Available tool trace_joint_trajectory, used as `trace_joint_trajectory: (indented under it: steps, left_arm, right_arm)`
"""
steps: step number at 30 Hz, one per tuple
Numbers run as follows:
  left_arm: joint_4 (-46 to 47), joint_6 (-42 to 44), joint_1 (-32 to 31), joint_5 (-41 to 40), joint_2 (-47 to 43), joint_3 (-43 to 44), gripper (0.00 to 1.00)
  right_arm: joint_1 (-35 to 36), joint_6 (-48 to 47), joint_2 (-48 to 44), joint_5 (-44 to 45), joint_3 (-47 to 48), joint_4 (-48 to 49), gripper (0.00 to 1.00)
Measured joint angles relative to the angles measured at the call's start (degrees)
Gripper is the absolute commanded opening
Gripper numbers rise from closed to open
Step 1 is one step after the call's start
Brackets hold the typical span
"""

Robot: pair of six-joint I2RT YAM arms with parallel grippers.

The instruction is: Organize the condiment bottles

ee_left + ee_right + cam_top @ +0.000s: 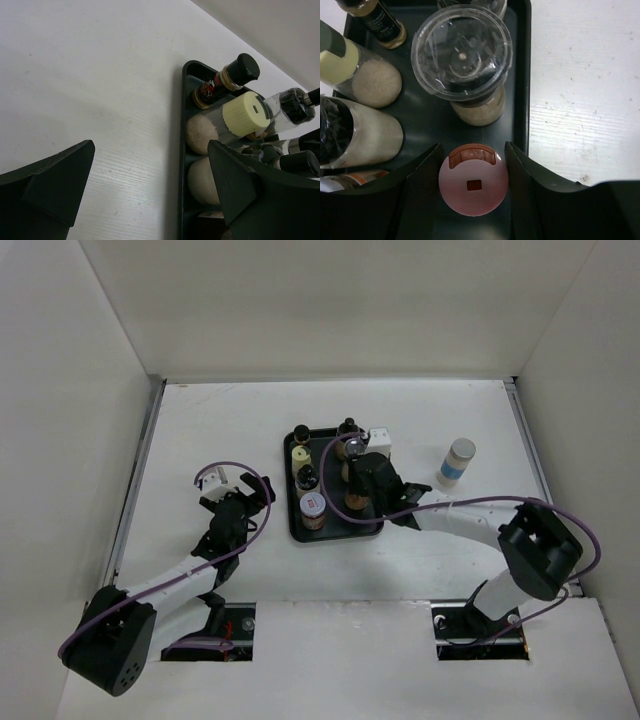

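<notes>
Looked mostly done. Found most condiment bottles [300,455] standing in black tray [522,60]. Noted right gripper [472,150] clamped on pink-capped bottle [473,186] inside tray's right edge, probably not yet released. Noted left gripper [150,150] spread wide, empty, beside tray's left rim. Spotted white-capped bottle [456,462] on table [200,430], well right of tray; judged that one still to go.

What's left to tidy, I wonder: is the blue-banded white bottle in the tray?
No, the white bottle stands on the table, apart from the tray.
</notes>
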Motion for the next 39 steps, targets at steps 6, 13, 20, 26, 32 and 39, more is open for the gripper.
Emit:
trace_joint_trajectory:
  steps: [6, 13, 20, 26, 32, 39]
  left_arm:
    - [0.0, 0.0, 0.0, 0.0, -0.4, 0.0, 1.0]
    - [0.1, 0.0, 0.0, 0.1, -0.3, 0.0, 1.0]
    - [0.1, 0.0, 0.0, 0.1, -0.4, 0.0, 1.0]
    - [0.1, -0.5, -0.1, 0.2, -0.4, 0.0, 1.0]
    - [0.1, -1.0, -0.2, 0.3, -0.3, 0.0, 1.0]
    - [0.1, -1.2, -0.2, 0.8, -0.4, 0.0, 1.0]
  right_arm:
    - [-0.1, -1.2, 2.6, 0.3, 1.7, 2.4, 0.63]
    - [-0.1, -2.5, 1.9, 1.5, 1.2, 3.2, 0.86]
    - [-0.7, -2.3, -14.2, 1.9, -4.7, -0.4, 0.87]
    - [-14.1, -0.7, -25.7, 6.9, -5.7, -2.6, 1.0]
    - [-27.0, -0.8, -19.5, 11.2, -2.1, -6.5, 1.0]
    - [-32.0, -1.4, -9.7, 9.5, 1.4, -8.7, 1.0]
